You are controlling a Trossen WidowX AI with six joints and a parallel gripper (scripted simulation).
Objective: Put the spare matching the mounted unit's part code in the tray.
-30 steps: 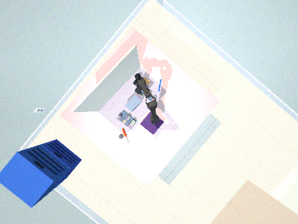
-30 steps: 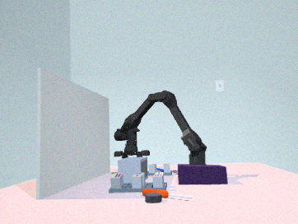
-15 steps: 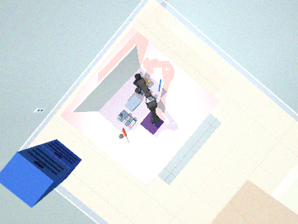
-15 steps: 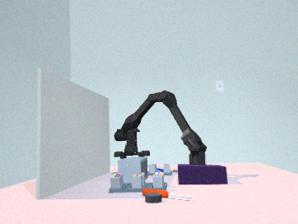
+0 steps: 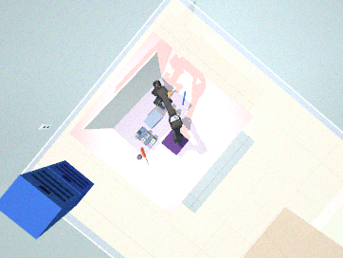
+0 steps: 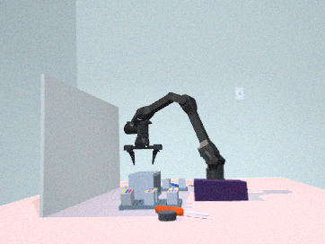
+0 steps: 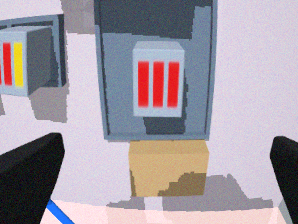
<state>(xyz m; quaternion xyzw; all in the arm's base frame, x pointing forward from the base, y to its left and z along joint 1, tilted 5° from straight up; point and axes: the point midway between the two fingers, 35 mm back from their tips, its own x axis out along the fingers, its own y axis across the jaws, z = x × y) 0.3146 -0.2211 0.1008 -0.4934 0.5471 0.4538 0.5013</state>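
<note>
Grey block [image 7: 158, 79] with 3 red stripes, blue-grey tray [image 7: 115, 70], tan box [image 7: 168, 167], black fingers

- The arm [image 6: 188, 114] rose from its base on the purple block [image 6: 220, 189], climbed to a high elbow and then sloped down away from the block.
- The wrist pointed straight down, well to the side of the purple block.
- The gripper [image 6: 143, 154] hung in the air higher than the block's top, its jaws spread wide with nothing between them.
- In the wrist view, the dark fingertips stood at the two lower corners.
</note>
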